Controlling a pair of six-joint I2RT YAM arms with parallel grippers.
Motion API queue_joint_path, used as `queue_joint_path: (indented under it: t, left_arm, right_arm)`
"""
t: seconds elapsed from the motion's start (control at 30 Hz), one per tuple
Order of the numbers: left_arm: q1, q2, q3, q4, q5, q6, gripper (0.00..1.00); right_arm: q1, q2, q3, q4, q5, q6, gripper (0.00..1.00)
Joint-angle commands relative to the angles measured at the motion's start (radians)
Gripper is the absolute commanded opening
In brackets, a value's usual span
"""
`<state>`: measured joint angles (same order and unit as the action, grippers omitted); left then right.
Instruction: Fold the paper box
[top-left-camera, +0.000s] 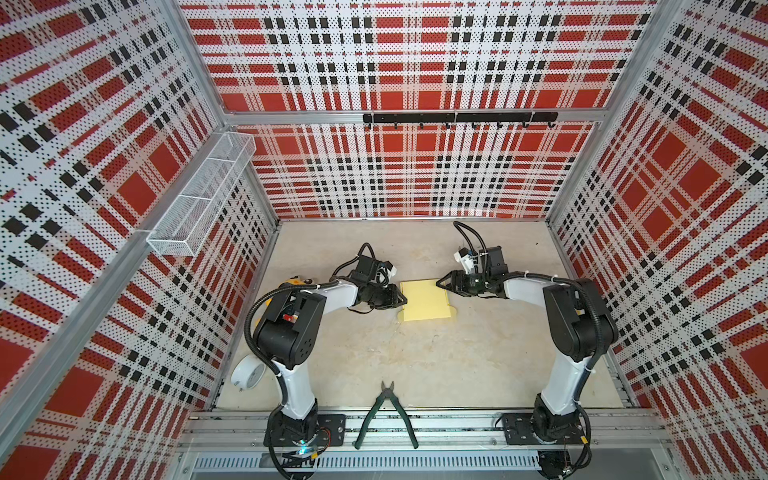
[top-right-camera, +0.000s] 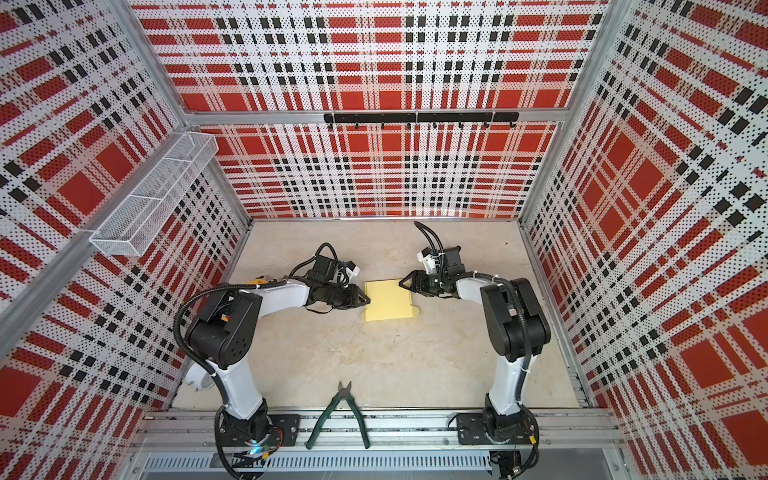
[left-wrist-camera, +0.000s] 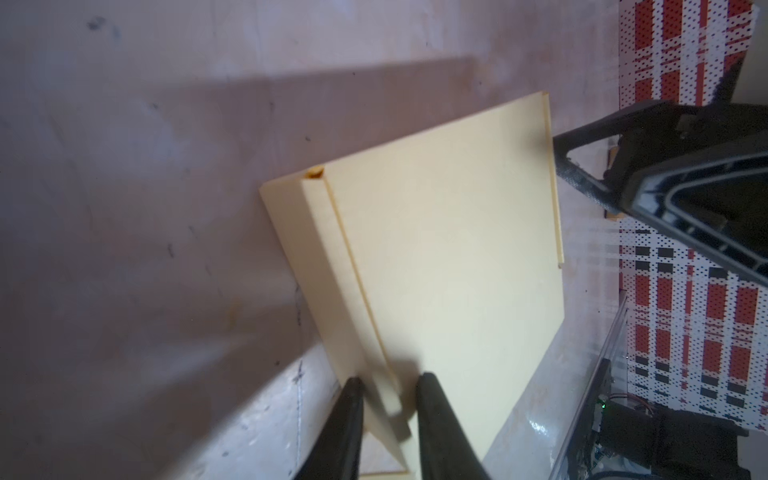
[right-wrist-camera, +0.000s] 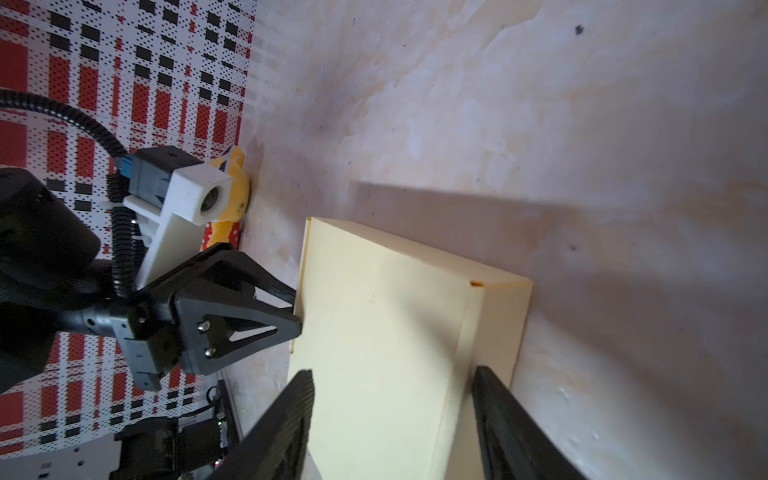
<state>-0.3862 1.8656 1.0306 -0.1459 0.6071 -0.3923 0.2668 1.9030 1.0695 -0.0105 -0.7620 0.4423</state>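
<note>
Paper box lying mid table, bare surface all round. Left gripper reaching low at left edge, jaws straddling side wall, grip unclear. Right gripper pointing at far-right corner, jaws standing wide apart.

My left fingers are black plastic, matt and smooth along their sides; my right fingers carry fine ribbing across the pads. The paper box is pale yellow thin card, matt and smooth, creased sharply at its folds. The counter is a mottled beige stone-look surface with a faint sheen. The walls are perforated panels printed in plaid. The frame rail is bare dull metal. The basket is white wire mesh. The pliers have dark green plastic-looking grips. The plush toy is soft yellow cloth.
</note>
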Motion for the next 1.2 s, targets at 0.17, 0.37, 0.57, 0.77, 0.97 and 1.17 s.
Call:
queue_joint_path:
  t: [0.17, 0.37, 0.57, 0.77, 0.97, 1.17]
  left_arm:
    - [0.027, 0.029, -0.067, 0.023, -0.02, 0.003, 0.24]
    - [0.028, 0.037, -0.066, 0.014, -0.017, 0.031, 0.24]
    - [0.049, 0.051, -0.072, 0.02, -0.012, 0.035, 0.22]
    - [0.046, 0.079, -0.05, 0.013, 0.008, 0.029, 0.22]
    - [0.053, 0.068, -0.064, 0.014, 0.0, 0.023, 0.22]
    - [0.056, 0.053, -0.071, 0.02, -0.003, 0.024, 0.22]
  right_arm:
    - [0.025, 0.063, 0.073, -0.065, -0.113, 0.016, 0.63]
    - [0.009, 0.089, 0.101, -0.191, -0.079, -0.06, 0.62]
    - [-0.035, 0.052, 0.066, -0.194, -0.086, -0.048, 0.63]
    - [0.032, 0.075, 0.017, -0.059, -0.148, 0.064, 0.63]
    - [0.002, 0.037, -0.055, -0.042, -0.124, 0.079, 0.64]
    - [-0.035, -0.039, -0.12, -0.018, -0.112, 0.124, 0.64]
